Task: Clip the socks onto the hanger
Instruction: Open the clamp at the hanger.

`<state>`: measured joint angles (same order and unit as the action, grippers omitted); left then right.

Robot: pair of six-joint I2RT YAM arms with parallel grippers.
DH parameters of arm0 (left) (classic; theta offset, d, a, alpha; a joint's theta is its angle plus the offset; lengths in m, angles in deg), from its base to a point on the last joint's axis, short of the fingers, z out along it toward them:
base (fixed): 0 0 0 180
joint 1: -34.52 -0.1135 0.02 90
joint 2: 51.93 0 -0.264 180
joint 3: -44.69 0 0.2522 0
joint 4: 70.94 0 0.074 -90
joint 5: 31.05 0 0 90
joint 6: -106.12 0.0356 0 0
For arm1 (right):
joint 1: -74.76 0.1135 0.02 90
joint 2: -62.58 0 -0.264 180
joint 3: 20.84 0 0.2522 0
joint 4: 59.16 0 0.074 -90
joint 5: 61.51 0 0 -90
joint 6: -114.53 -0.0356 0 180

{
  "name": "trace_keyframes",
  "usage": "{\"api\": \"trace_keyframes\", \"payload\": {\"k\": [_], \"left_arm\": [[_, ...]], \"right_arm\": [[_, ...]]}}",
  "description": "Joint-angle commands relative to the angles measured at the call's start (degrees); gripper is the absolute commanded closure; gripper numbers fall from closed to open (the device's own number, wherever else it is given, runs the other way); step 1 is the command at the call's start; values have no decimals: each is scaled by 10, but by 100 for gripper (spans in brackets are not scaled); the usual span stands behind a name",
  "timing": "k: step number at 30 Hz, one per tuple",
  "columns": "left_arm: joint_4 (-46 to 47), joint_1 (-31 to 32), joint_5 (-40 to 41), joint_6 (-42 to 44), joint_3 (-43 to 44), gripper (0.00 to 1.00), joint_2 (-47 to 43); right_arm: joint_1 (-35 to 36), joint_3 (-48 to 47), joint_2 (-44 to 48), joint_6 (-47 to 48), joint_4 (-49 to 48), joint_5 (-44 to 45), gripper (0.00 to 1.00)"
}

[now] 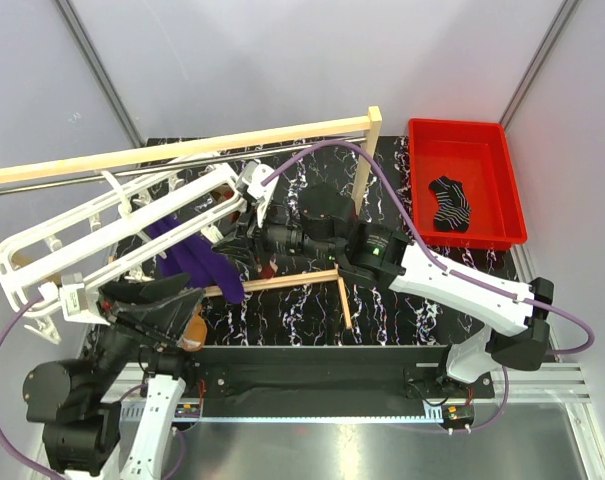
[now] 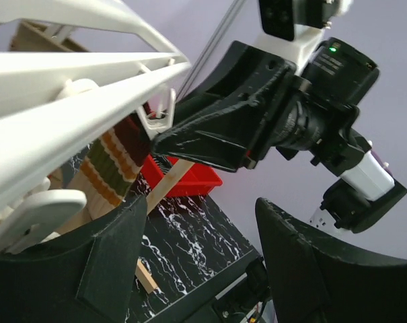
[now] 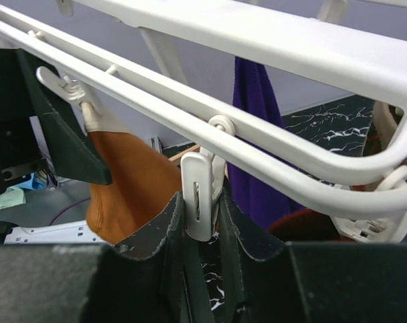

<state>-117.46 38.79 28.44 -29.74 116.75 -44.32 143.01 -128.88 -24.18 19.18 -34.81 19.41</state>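
The white hanger (image 1: 102,225) hangs tilted at the left. A dark purple sock (image 1: 197,262) is clipped to it and also shows in the right wrist view (image 3: 257,121). An orange-brown sock (image 3: 126,182) hangs from another clip. A striped orange-brown sock (image 2: 112,165) hangs under the bars. A black striped sock (image 1: 450,203) lies in the red bin. My right gripper (image 1: 232,232) is shut on a dangling white clip (image 3: 198,195), squeezing it. My left gripper (image 1: 157,300) is open and empty below the hanger, its fingers (image 2: 116,256) wide apart.
A wooden-post frame (image 1: 367,150) with a metal rod carries the hanger, and its base bar (image 1: 282,283) lies on the black marbled table (image 1: 402,310). The red bin (image 1: 502,180) stands at the back right. The two arms are close together under the hanger.
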Motion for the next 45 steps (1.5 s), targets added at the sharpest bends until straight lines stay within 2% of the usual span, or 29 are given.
{"api": "trace_keyframes", "payload": {"k": [1, 5, 8, 9, 10, 12, 17, 18, 20, 22, 27, 29, 32, 34, 40, 45], "left_arm": [[-38, 0, -30, 20, 23, 30, -15], [-69, 1, -4, 30, 44, 26, 20], [-33, 1, -53, 20, 23, 22, 44], [-3, 0, -113, 21, 12, 24, 47], [30, 0, -125, 24, 6, 25, 49], [20, 0, -94, 62, 19, 25, 55], [-81, 1, -66, 207, 94, 24, 109], [-88, 3, -57, 221, 109, 21, 120], [-79, 16, -73, 248, 116, 17, 124], [-59, 23, -125, 253, 120, 14, 136], [-5, 34, -214, 197, 85, 5, 144], [18, 34, -224, 164, 54, 2, 130], [18, 34, -204, 157, 39, 2, 102], [3, 33, -170, 148, 42, 5, 96], [5, 33, -61, 60, 67, 26, 114], [86, 33, -29, -40, 56, 30, 127]], "right_arm": [[-1, -20, -12, -6, 18, 0, 100], [-3, -20, -11, -10, 15, 0, 100], [-4, -19, -10, -9, 15, -3, 100], [-3, -19, -10, -8, 16, -2, 100], [-3, -18, -9, -5, 16, -2, 100], [-4, -13, -7, -5, 15, -2, 100], [-3, -9, -6, -3, 11, -13, 100], [-4, -8, -9, -4, 11, -13, 100], [-4, -6, -9, -2, 9, -12, 100], [-5, -6, -11, -2, 8, -14, 100], [-5, -5, -10, 1, 7, -11, 100], [-4, -5, -9, 3, 5, -9, 100], [-6, -2, -10, 5, 5, -10, 100], [-6, -1, -10, 6, 6, -13, 100], [-6, -9, -7, 12, 34, -40, 100], [-5, -18, 4, 11, 69, -70, 100]]}}
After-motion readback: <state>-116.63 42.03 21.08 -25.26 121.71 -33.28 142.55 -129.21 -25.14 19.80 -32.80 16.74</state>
